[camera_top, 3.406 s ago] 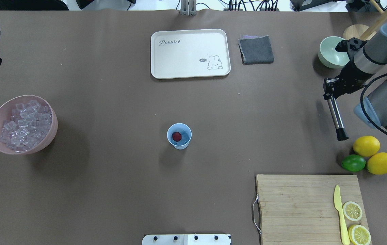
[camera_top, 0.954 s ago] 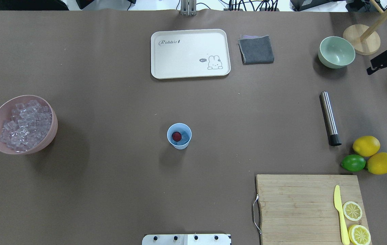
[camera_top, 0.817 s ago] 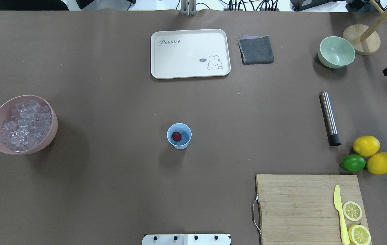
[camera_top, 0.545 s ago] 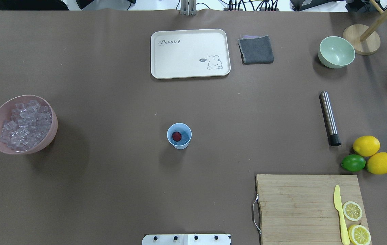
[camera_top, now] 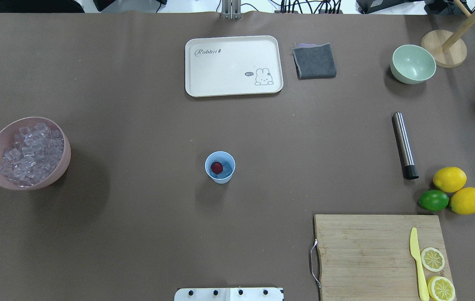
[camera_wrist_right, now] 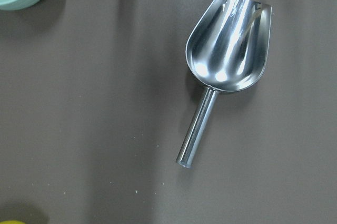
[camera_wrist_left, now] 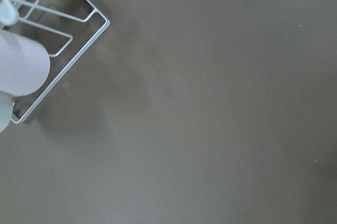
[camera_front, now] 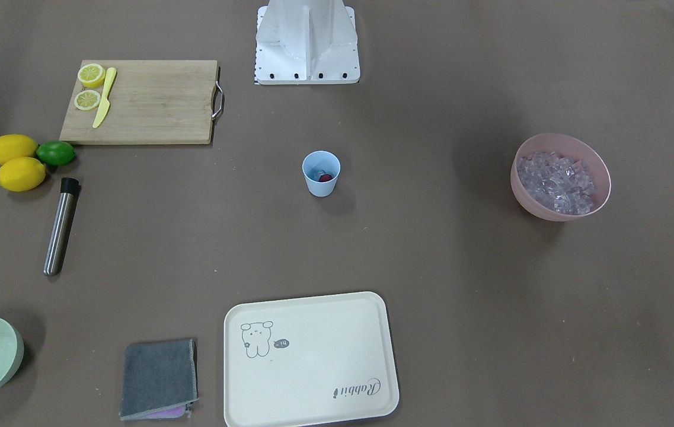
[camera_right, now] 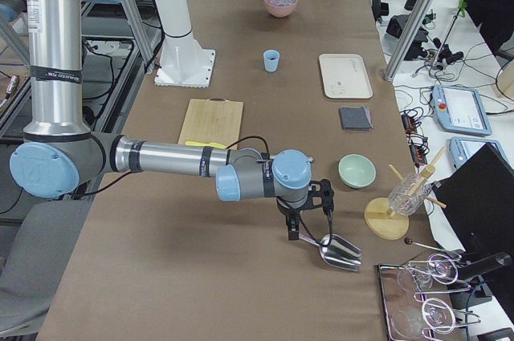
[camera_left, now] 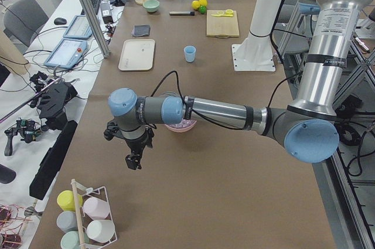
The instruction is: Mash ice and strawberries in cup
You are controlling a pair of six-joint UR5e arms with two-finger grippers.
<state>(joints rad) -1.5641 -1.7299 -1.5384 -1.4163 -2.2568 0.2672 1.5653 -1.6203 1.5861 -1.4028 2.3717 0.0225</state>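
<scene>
The light blue cup (camera_top: 219, 167) stands mid-table, and also shows in the front view (camera_front: 320, 173). A red strawberry (camera_top: 217, 167) lies inside it. The ice (camera_top: 30, 154) is heaped in a pink bowl (camera_top: 65, 165) at the table's left. Neither gripper shows in the overhead or front views. My left gripper (camera_left: 133, 161) hangs over bare table beyond the pink bowl. My right gripper (camera_right: 293, 233) hangs over a steel scoop (camera_wrist_right: 229, 50) at the table's right end. Both are open.
A steel muddler (camera_top: 404, 145) lies on the table at the right, near two lemons (camera_top: 449, 179) and a lime (camera_top: 433, 200). A cutting board (camera_top: 371, 251) carries a yellow knife and lemon halves. A tray (camera_top: 233, 65), grey cloth (camera_top: 314, 61) and green bowl (camera_top: 412, 64) sit at the back. A wire cup rack (camera_wrist_left: 58, 39) is under my left wrist.
The right gripper held the muddler above the table, laid it down near the lemons, then drew back to the right and out of the overhead view. The cup and bowl stayed still.
</scene>
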